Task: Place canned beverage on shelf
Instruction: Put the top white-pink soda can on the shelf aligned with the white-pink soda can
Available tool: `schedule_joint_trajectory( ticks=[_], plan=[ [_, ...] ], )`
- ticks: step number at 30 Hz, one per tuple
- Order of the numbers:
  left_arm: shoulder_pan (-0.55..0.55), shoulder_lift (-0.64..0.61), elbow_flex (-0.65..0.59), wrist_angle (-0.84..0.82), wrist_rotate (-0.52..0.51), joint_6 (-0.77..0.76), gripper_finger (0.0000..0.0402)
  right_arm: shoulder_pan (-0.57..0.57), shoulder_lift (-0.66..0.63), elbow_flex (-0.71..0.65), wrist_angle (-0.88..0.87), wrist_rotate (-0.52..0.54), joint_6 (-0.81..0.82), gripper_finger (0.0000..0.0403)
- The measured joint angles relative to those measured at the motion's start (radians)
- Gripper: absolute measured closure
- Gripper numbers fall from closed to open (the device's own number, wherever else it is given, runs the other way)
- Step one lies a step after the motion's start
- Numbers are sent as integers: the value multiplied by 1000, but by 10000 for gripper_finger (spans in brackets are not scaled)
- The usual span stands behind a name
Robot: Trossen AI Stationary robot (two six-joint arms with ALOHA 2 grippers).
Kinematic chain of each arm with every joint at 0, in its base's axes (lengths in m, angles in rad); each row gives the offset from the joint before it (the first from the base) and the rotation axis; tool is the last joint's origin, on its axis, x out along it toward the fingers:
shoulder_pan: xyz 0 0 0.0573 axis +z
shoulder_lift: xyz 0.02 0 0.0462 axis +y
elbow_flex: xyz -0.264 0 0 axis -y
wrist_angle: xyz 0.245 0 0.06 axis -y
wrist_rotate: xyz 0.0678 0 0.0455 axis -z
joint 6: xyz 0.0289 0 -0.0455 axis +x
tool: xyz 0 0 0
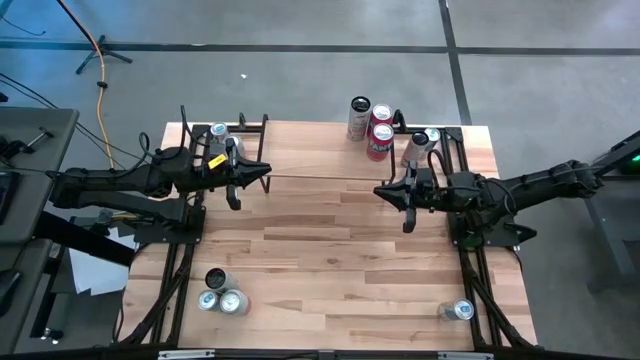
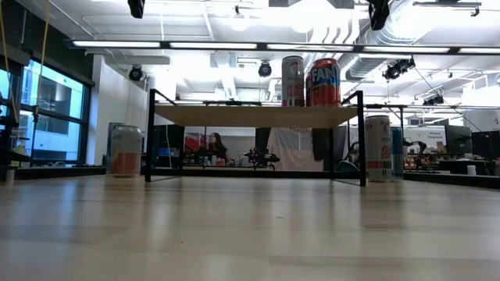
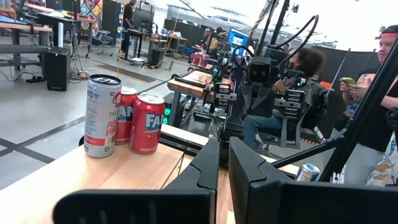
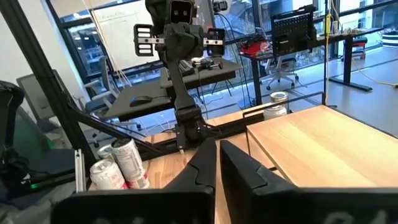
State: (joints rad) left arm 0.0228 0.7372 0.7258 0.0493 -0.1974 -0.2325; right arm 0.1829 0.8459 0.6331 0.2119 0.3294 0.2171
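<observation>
Both your left gripper [image 1: 262,176] and right gripper [image 1: 380,190] hover clenched and empty over the shelf [image 1: 320,150], three cans [image 1: 372,126] already up there; next grab a table can [image 1: 458,311].

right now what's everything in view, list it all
shelf: one, light wood top, black legs, far edge of table
cans on shelf: three, two red, one white with a dark top, its right end
cans: two, far left corner by the shelf
cans: two, one with a dark top, far right by the shelf
cans: three, near left corner
can: one, near right corner
table: one, wood
left gripper: shut, empty, over the shelf
right gripper: shut, empty, just in front of the shelf
</observation>
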Motion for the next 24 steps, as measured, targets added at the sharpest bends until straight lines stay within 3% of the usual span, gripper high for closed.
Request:
schedule_joint_trajectory(
  ticks=[24],
  plan=[
    [0, 0, 0, 0, 0, 0, 401, 0, 0, 0, 0, 0, -24, 387]
  ],
)
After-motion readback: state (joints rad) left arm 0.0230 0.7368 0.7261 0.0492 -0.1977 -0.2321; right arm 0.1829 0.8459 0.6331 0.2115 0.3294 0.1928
